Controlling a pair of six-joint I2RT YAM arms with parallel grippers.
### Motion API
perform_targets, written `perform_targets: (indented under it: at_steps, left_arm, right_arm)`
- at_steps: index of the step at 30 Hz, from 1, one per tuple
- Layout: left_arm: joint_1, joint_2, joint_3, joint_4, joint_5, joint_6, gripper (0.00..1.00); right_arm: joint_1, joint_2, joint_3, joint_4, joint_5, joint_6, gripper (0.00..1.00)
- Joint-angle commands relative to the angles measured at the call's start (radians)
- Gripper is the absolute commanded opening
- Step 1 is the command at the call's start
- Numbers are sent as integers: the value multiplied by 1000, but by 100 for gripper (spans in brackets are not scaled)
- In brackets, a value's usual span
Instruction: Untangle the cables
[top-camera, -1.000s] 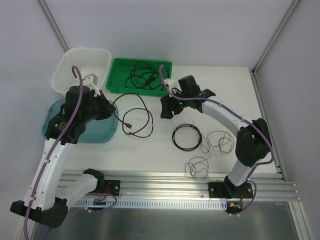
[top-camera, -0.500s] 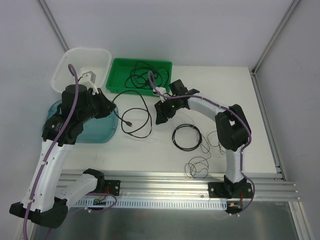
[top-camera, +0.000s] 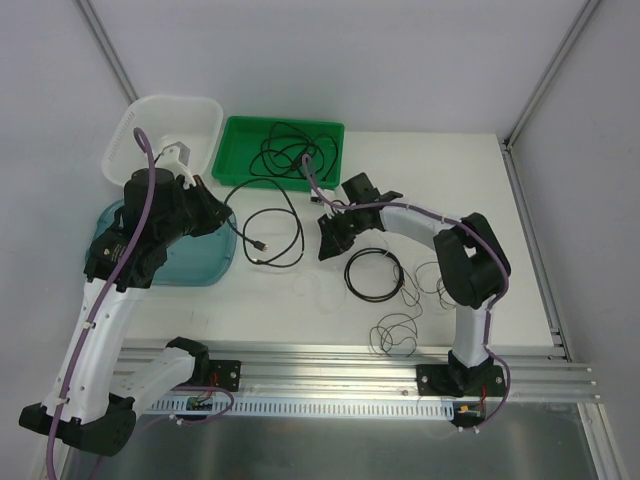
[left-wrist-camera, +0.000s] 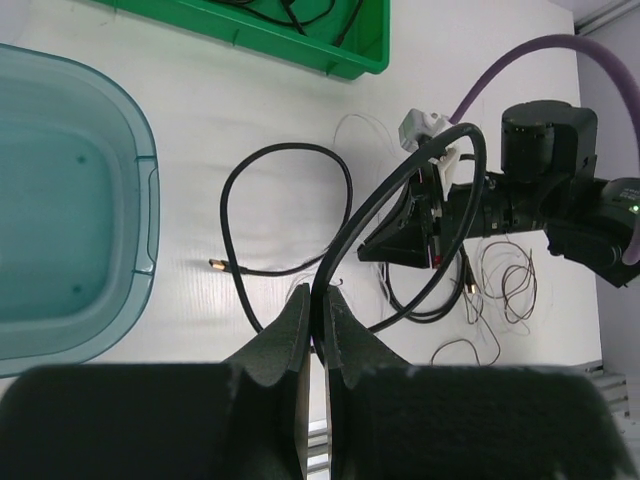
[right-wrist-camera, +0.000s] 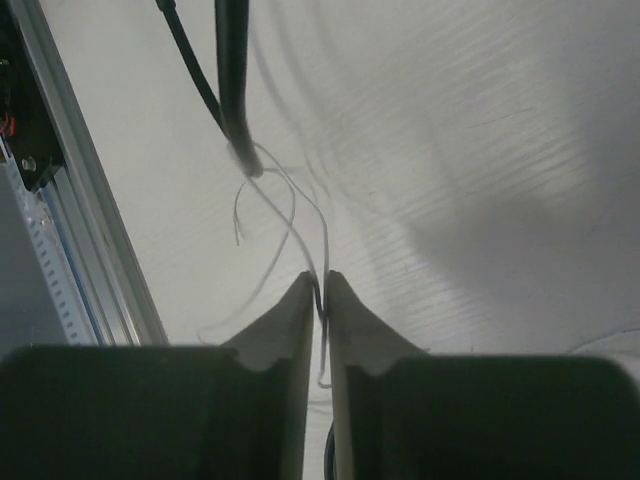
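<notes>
- While each gripper holds one strand, the tangle lies on the white table (top-camera: 520, 200) just on the near side of the green tray (top-camera: 236, 168), off its right half.
- Left gripper (left-wrist-camera: 318, 300): jaws pressed together on a thick black cable (left-wrist-camera: 372, 205). The cord arches up out of the pinch and toward the tray. Judgement: it is held lifted so that it hangs free of its neighbours.
- Right gripper (right-wrist-camera: 318, 285): jaws nipped shut on the thin white cable (right-wrist-camera: 292, 218), low over the table near the tray's right corner.
- In the right wrist view the white cable runs up to the end of a black cord (right-wrist-camera: 232, 80). I cannot tell whether it is wrapped round it or joined to it.
- Judgement: two grips on different strands let them be drawn apart at that crossing.
- Black loop (top-camera: 301, 240) with a small plug lies flat just off the tray's near rim. I cannot tell whether it is one cord with the held cable.
- Black coil (top-camera: 349, 278): neatly wound, further from the tray toward the arm bases. It looks separate from the others.
- Hair-thin dark wire (top-camera: 437, 283): loose loops, farthest from the tray on its right side, untouched.
- More black cable (top-camera: 285, 155) sits inside the tray.
- Risk: the white strand is fine and could slip from the pinch or snag at the crossing.
</notes>
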Motion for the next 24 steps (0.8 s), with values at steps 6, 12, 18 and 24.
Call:
perform_targets:
  at_steps: [6, 12, 18, 24]
  left_arm:
    - [-13, -35, 7, 96, -57, -164, 0]
    - [-39, -66, -96, 270, 11, -340, 0]
    - [-192, -65, -136, 364, -110, -445, 0]
    - [-274, -54, -163, 439, -193, -532, 0]
  right_arm:
    - [43, -245, -182, 173, 25, 135, 1]
    - [83, -448, -358, 381, 177, 299, 1]
    - [175, -523, -400, 487, 407, 399, 1]
    - [282, -527, -389, 533, 614, 498, 1]
